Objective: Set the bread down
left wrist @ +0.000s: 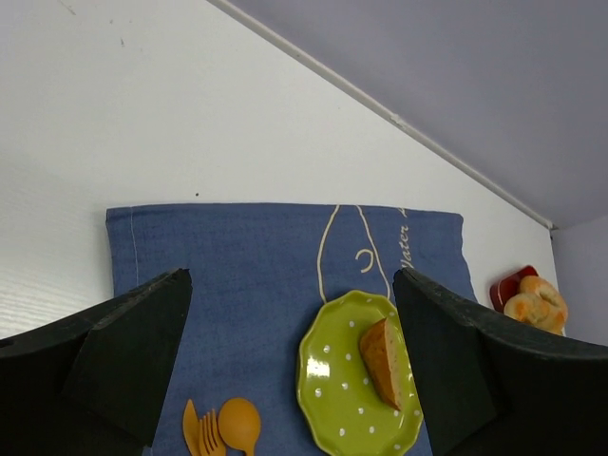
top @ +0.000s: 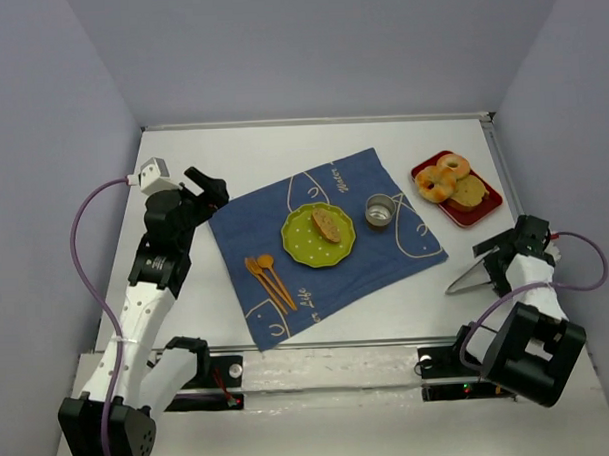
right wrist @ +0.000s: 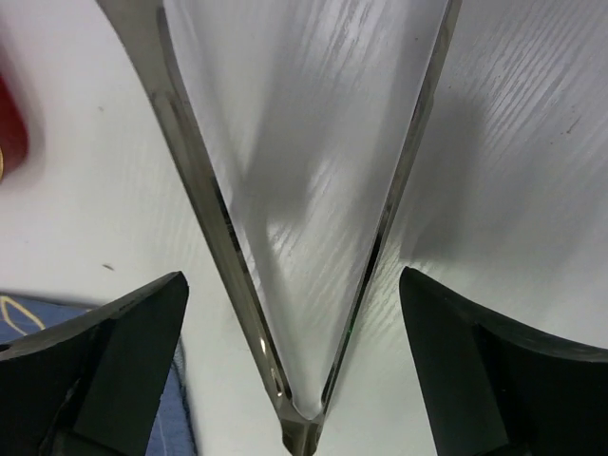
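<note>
The bread (top: 326,225), a small golden-brown oval piece, lies on the green dotted plate (top: 303,245) on the blue cloth. It also shows in the left wrist view (left wrist: 382,361), on the right side of the plate (left wrist: 332,385). My left gripper (top: 211,189) is open and empty above the cloth's far left corner, well apart from the plate; in its wrist view (left wrist: 290,277) the jaws stand wide. My right gripper (top: 494,262) is open at the right of the table, over metal tongs (top: 470,275). The tongs (right wrist: 300,427) lie between its wide-apart fingers (right wrist: 114,342), not gripped.
A red tray (top: 490,206) at the far right holds ring doughnuts (top: 438,178) and a flat brown bun (top: 470,190). A metal cup (top: 381,211) stands on the blue cloth (top: 273,194) right of the plate. Orange cutlery (top: 268,277) lies left of it. Walls enclose the table.
</note>
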`<state>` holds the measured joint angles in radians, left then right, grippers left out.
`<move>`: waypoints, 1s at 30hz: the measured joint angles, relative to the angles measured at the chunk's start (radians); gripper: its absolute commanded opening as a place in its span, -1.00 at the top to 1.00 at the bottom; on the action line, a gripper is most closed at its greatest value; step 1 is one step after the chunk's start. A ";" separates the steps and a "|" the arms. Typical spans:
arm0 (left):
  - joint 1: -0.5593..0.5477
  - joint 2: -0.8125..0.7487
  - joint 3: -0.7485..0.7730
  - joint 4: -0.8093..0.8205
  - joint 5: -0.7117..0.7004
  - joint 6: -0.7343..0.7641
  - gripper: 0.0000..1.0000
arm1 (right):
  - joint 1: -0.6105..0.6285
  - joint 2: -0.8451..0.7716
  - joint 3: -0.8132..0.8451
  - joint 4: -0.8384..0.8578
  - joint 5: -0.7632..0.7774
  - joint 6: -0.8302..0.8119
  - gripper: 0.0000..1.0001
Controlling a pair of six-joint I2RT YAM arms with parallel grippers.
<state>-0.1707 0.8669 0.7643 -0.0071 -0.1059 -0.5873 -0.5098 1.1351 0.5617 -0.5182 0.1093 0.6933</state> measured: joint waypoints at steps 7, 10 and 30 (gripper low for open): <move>0.003 0.002 -0.001 -0.007 -0.002 0.004 -0.98 | 0.000 -0.158 0.081 -0.096 0.022 -0.043 -1.00; 0.003 0.004 -0.001 -0.012 -0.019 0.004 -0.98 | 0.000 -0.221 0.170 -0.122 0.010 -0.090 -0.99; 0.003 -0.034 0.039 -0.104 -0.129 -0.005 -0.98 | 0.000 -0.259 0.383 -0.101 -0.179 -0.222 -1.00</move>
<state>-0.1677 0.8326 0.8028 -0.1112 -0.2348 -0.5922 -0.5102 0.8761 0.9447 -0.6193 -0.0700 0.4709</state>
